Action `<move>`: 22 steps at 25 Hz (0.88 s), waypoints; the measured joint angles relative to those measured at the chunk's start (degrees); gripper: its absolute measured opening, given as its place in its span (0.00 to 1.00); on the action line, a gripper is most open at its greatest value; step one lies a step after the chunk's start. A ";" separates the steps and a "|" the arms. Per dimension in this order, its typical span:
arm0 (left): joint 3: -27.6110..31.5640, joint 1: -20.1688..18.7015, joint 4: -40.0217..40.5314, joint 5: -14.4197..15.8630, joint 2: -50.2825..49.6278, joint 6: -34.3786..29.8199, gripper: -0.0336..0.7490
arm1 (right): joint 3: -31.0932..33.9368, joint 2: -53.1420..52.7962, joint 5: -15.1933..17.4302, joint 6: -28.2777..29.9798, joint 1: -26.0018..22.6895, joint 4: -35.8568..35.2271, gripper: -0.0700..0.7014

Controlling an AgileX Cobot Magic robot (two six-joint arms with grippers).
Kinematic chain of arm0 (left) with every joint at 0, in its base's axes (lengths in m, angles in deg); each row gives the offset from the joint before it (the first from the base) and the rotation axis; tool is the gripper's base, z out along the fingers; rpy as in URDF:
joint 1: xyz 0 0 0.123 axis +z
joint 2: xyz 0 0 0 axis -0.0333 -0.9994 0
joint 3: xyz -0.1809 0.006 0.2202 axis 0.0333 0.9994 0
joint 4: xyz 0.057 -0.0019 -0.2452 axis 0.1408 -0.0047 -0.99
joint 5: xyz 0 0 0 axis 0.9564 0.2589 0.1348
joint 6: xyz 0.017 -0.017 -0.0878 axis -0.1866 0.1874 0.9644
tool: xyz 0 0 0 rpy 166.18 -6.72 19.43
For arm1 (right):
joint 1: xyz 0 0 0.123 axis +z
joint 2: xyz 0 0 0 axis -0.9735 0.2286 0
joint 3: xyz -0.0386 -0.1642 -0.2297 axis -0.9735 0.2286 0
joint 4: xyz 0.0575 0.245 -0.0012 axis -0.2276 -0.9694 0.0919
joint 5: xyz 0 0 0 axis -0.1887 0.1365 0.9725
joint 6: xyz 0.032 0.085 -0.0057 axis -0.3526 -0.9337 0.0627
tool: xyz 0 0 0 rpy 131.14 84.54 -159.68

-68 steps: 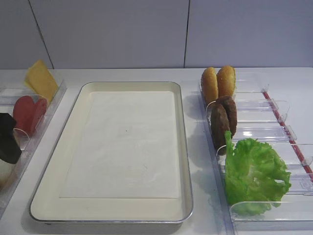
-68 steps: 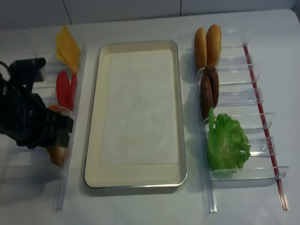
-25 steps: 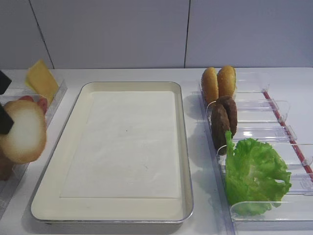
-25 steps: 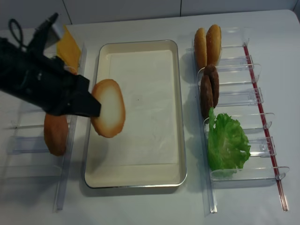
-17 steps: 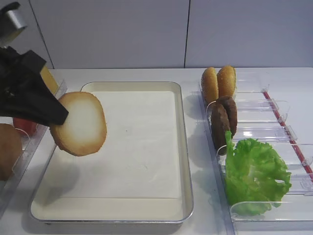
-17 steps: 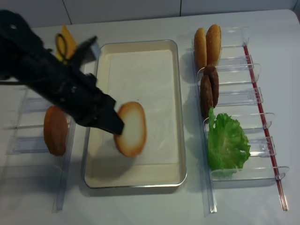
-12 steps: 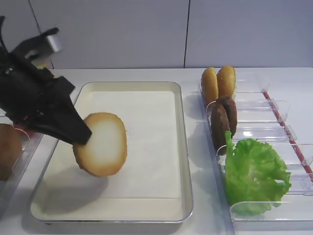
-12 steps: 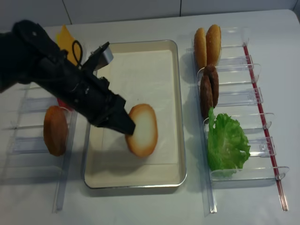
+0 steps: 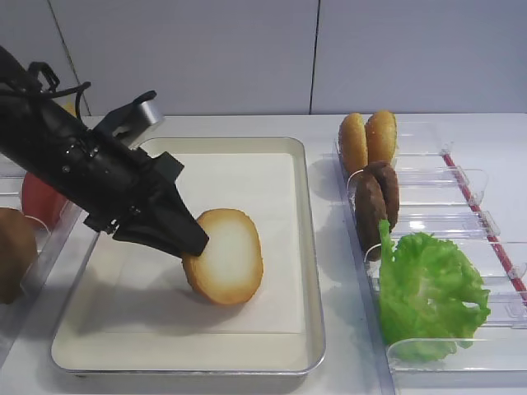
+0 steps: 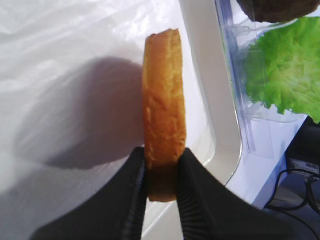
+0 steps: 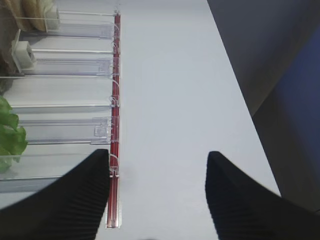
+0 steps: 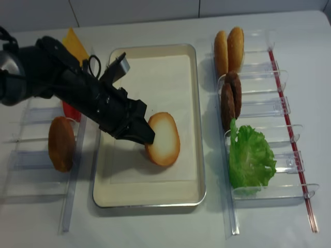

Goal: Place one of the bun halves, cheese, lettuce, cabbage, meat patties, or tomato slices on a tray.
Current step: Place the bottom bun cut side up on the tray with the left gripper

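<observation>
The bun half [image 9: 226, 257] has a pale cut face and a toasted rim, and it stands on edge over the front middle of the cream tray [image 9: 315, 313]. My left gripper [image 9: 193, 247] is shut on its rim from the left. In the left wrist view the fingers clamp the bun half [image 10: 164, 115] near its lower end, over the white liner and beside the tray rim [image 10: 220, 125]. From above, the bun half [image 12: 164, 139] sits low over the tray [image 12: 103, 191]; contact with the liner cannot be told. My right gripper [image 11: 157, 157] hangs open over bare table, holding nothing.
The right clear rack holds two small buns [image 9: 368, 138], meat patties [image 9: 376, 202] and lettuce [image 9: 428, 292]. The left rack holds cheese [image 12: 75, 49], tomato slices [image 12: 70, 109] and a brown domed bun [image 12: 61, 143]. A red strip [image 11: 116, 125] runs along the right rack's outer side.
The left gripper has carried the bun half rightward and downward, from the left rack across the tray's left edge to low over the liner. The right arm has not moved.
</observation>
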 joint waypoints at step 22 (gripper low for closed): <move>-11.70 0.00 25.12 6.05 -0.42 22.32 0.51 | 0.00 0.00 0.00 0.10 0.00 0.00 0.62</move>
